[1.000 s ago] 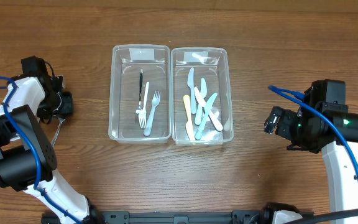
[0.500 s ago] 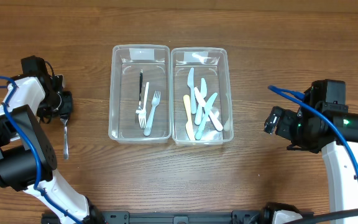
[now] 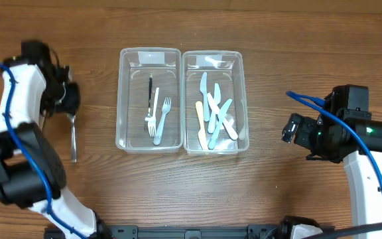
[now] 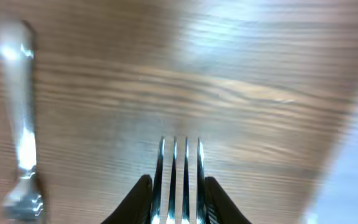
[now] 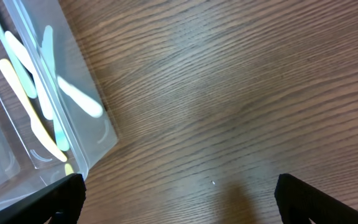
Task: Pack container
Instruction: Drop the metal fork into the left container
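Observation:
Two clear containers stand side by side: the left one [image 3: 121, 99] holds white forks [image 3: 159, 119] and a black one, the right one [image 3: 245, 99] holds pastel knives [image 3: 214, 113]. My left gripper [image 3: 65, 101] is left of them and shut on a metal fork [image 4: 179, 171], whose tines stick out between the fingers [image 4: 177, 202]. A silver utensil [image 3: 73, 139] runs from that gripper toward the table's front; I cannot tell if it is the same fork. My right gripper [image 3: 290, 129] is open and empty over bare wood right of the containers [image 5: 197, 202].
A second blurred silver utensil [image 4: 18, 118] shows at the left of the left wrist view. The knife container's corner [image 5: 98, 134] is at the left of the right wrist view. A blue cable [image 3: 304, 99] loops off the right arm.
The silver utensil below my left gripper swung from tilted to straight and shifted slightly right. The left arm shifted a little toward the far side. The right arm has not moved.

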`<action>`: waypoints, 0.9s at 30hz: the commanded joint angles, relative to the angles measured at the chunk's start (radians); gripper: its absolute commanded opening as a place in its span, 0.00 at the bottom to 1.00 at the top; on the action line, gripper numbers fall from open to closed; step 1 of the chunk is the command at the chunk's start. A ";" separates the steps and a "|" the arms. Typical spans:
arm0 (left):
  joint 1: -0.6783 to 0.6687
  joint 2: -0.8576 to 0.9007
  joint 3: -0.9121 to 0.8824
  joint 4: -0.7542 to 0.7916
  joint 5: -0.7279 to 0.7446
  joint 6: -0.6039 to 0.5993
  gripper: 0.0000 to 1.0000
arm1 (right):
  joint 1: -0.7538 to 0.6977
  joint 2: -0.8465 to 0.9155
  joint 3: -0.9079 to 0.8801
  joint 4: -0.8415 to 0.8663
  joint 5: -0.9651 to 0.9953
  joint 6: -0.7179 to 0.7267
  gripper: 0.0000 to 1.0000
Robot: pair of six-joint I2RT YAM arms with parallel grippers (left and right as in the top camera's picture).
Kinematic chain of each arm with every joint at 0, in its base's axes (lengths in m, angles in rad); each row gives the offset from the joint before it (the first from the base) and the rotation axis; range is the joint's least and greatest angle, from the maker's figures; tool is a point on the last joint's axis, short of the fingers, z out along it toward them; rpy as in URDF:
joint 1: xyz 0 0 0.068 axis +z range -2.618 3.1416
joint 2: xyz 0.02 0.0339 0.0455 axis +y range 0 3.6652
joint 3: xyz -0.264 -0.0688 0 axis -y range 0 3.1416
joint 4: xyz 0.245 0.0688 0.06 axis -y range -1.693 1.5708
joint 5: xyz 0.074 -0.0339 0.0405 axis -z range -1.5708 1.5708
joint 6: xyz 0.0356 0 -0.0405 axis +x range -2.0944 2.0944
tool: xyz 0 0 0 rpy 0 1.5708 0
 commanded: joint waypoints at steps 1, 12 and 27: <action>-0.123 -0.180 0.159 -0.074 0.027 -0.073 0.04 | 0.005 -0.006 0.002 0.007 -0.003 -0.004 1.00; -0.578 -0.112 0.200 0.022 -0.027 -0.274 0.04 | 0.005 -0.006 0.002 0.003 -0.014 -0.004 1.00; -0.583 0.105 0.242 0.086 -0.052 -0.228 0.61 | 0.005 -0.006 0.001 -0.006 -0.014 -0.004 1.00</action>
